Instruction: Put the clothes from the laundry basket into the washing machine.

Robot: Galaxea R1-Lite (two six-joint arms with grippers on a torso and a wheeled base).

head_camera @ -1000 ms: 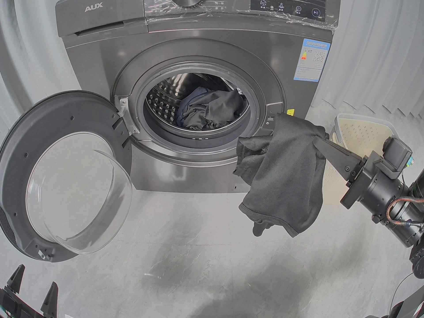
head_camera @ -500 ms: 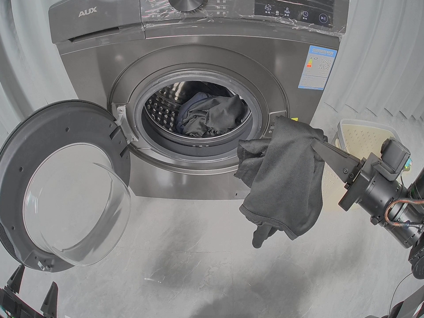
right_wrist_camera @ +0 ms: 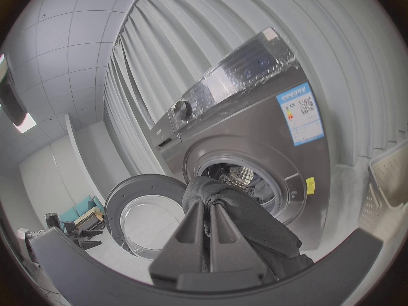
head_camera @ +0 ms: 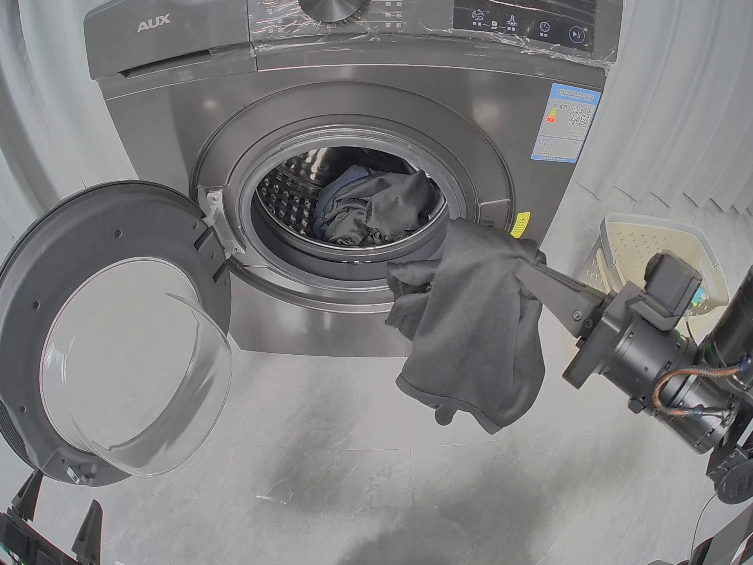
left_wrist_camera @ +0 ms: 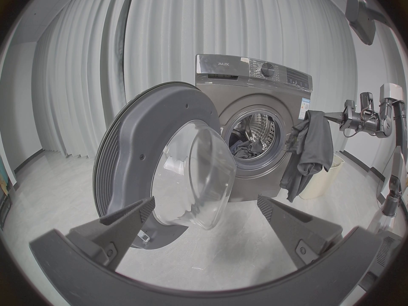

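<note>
A grey front-loading washing machine (head_camera: 353, 88) stands with its round door (head_camera: 110, 331) swung open to the left. Dark clothes (head_camera: 372, 205) lie inside the drum. My right gripper (head_camera: 527, 267) is shut on a dark grey garment (head_camera: 471, 323), which hangs just right of and below the drum opening. The same garment (right_wrist_camera: 238, 211) bunches around the closed fingers in the right wrist view and hangs beside the machine (left_wrist_camera: 312, 149) in the left wrist view. My left gripper (left_wrist_camera: 204, 202) is open, low and back from the door, holding nothing. The cream laundry basket (head_camera: 655, 249) stands right of the machine.
Pale curtains (head_camera: 690, 80) hang behind and beside the machine. The open door juts out over the grey floor (head_camera: 329, 464) on the left. In the right wrist view a far corner of the room holds furniture (right_wrist_camera: 85, 211).
My right gripper has carried the garment left, closer to the drum opening. The head camera shifted slightly. The left gripper has kept still.
</note>
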